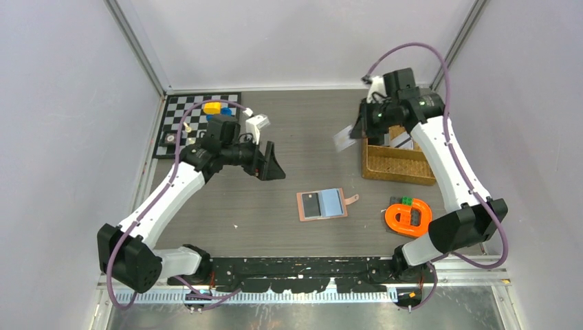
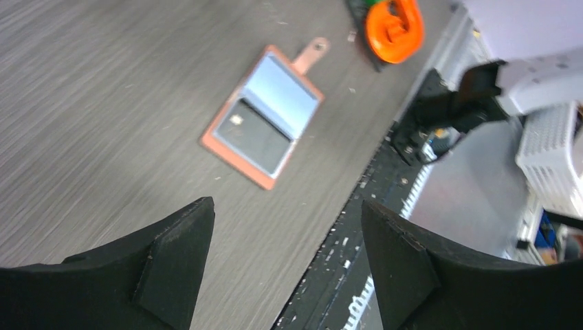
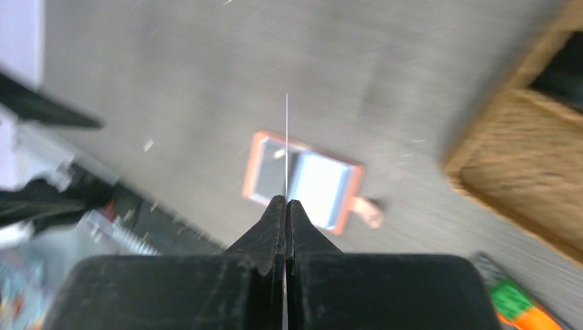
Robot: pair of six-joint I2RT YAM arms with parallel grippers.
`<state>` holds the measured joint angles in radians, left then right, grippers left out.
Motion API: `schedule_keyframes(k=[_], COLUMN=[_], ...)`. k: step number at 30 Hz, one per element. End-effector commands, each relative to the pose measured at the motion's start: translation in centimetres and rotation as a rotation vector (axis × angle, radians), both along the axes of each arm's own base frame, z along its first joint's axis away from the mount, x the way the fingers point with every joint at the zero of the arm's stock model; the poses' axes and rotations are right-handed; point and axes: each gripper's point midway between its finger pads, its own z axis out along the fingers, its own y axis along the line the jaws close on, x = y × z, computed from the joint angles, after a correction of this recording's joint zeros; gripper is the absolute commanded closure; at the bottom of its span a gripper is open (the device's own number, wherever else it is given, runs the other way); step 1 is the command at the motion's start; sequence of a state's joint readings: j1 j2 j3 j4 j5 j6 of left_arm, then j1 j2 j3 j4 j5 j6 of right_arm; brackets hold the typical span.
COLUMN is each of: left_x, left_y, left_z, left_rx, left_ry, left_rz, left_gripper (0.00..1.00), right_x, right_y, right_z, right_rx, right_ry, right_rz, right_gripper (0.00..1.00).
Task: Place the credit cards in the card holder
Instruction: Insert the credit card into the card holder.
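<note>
The pink card holder (image 1: pixel 300 207) lies open and flat mid-table, with a dark credit card (image 1: pixel 313 205) on its left half and a pale one (image 1: pixel 333 202) on its right. From the left wrist it shows ahead (image 2: pixel 234 161). My right gripper (image 1: pixel 357 130) hangs beside the wicker tray, shut on a pale credit card (image 1: pixel 342 139). In the right wrist view that card (image 3: pixel 287 137) is a thin edge-on line rising from the closed gripper (image 3: pixel 287 201), above the holder (image 3: pixel 251 168). My left gripper (image 1: pixel 271 165) hovers open and empty left of the holder (image 2: pixel 287 206).
A wicker tray (image 1: pixel 395 168) at the right rear holds more cards (image 1: pixel 402 141). An orange tool (image 1: pixel 408 216) lies near the right arm's base. A checkerboard mat (image 1: pixel 180 120) with yellow and blue blocks sits at the left rear. The table's front rail (image 2: pixel 385 185) runs well away from my left fingers.
</note>
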<state>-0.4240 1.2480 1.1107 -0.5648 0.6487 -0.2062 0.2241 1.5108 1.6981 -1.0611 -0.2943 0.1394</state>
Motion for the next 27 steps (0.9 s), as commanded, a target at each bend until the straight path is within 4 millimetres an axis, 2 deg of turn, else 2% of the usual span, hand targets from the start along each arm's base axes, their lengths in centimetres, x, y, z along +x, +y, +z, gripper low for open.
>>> schedule_keyframes(k=[1, 4, 7, 11, 14, 17, 19, 23, 27], left_x=[-3.0, -4.6, -5.7, -6.5, -7.0, -7.6, -8.2, -9.1, -9.9], left_y=[-3.0, -4.1, -4.8, -5.1, -5.3, -5.5, -5.8, -6.3, -6.8], left_z=[2.7, 3.0, 2.9, 3.1, 3.5, 3.9, 4.3, 4.7, 4.7], left_rx=[-0.144, -0.177, -0.184, -0.196, -0.224, -0.255, -0.285, -0.323, -0.340], left_ry=[-0.070, -0.060, -0.044, -0.032, -0.023, -0.001, 0.018, 0.048, 0.078], left_rz=[-0.219, -0.296, -0.341, -0.374, -0.398, -0.425, -0.459, -0.499, -0.534], left_gripper=[0.20, 0.19, 0.19, 0.19, 0.20, 0.26, 0.37, 0.47, 0.72], right_x=[-6.3, -10.2, -13.8, -16.5, -17.3, -18.3, -18.6, -18.7, -18.6], right_y=[8.1, 10.8, 12.6, 13.5, 13.5, 13.6, 13.6, 13.7, 13.8], right_z=[1.4, 1.3, 1.4, 2.0, 2.3, 2.5, 2.4, 2.2, 1.8], right_rx=[0.299, 0.383, 0.426, 0.455, 0.464, 0.465, 0.457, 0.451, 0.434], right_ry=[0.078, 0.139, 0.187, 0.191, 0.194, 0.200, 0.201, 0.208, 0.218], right_rz=[0.368, 0.543, 0.706, 0.832, 0.863, 0.903, 0.915, 0.919, 0.914], right_gripper=[0.99, 0.99, 1.00, 1.00, 0.99, 0.99, 1.00, 0.99, 0.99])
